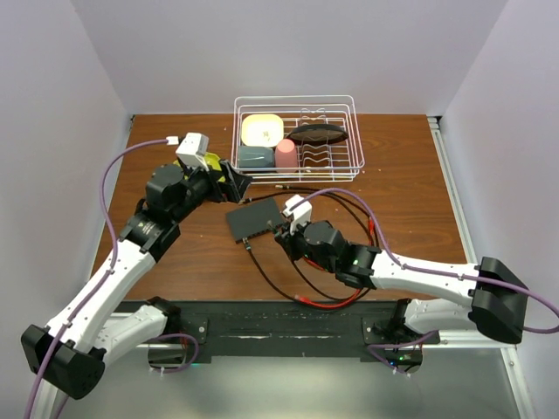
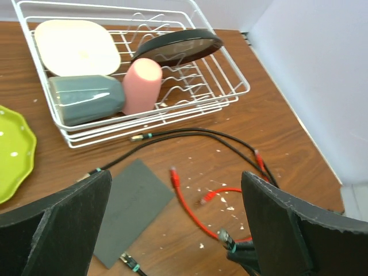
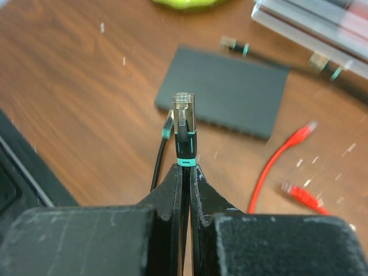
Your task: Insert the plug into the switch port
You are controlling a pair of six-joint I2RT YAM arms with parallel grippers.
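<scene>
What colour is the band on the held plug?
Teal band on the plug; the right wrist view shows it best.

Switch [image 1: 255,219] just before the rack [image 1: 336,157]

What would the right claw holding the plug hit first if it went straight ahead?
Probably the green plate or the table, beyond the flat black box ahead of the right claw; the plug it pinches would touch it first. Depth is hard to judge.
</scene>
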